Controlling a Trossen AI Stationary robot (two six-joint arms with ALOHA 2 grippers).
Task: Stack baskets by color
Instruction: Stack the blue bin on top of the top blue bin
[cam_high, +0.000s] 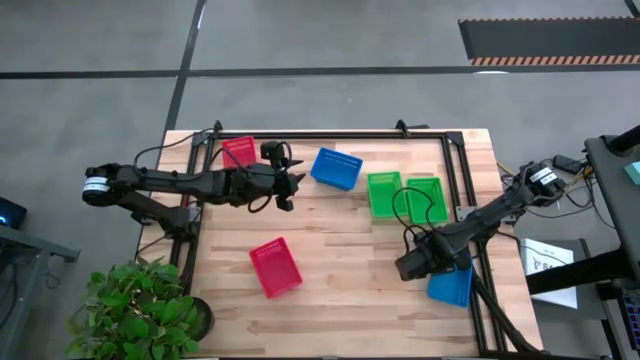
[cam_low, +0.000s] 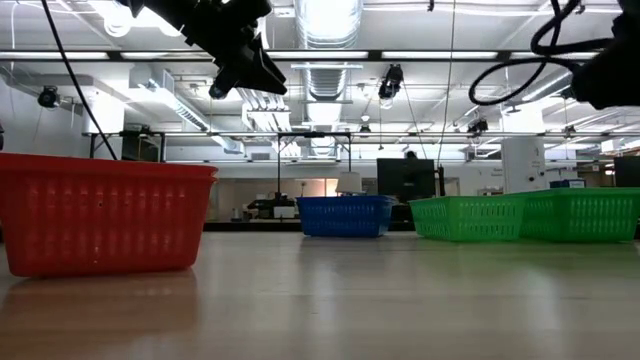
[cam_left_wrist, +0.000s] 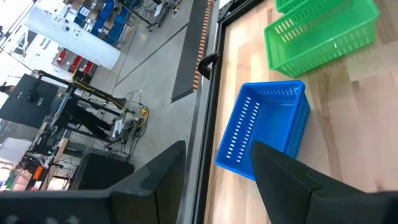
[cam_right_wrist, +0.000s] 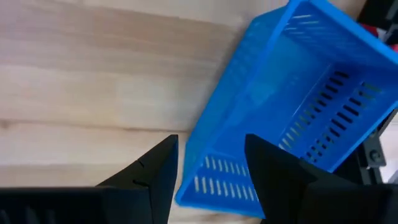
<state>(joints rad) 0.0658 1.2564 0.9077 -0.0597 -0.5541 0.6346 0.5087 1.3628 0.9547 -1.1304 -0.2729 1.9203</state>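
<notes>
Partly hidden under the spread right end effector (cam_right_wrist: 208, 165), a blue basket (cam_high: 451, 284) sits near the bench (cam_high: 340, 300) edge. Another blue basket (cam_high: 336, 168) lies before the spread left end effector (cam_high: 295, 186).

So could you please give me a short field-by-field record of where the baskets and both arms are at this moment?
red baskets: one at the far left edge, one near the front of the table
blue baskets: one at the far middle, one at the right edge
green baskets: two, and, side by side, right of centre
stacks: none visible
left end effector: open, raised, beside the far blue basket, holding nothing
right end effector: open, over the rim of the right blue basket
</notes>
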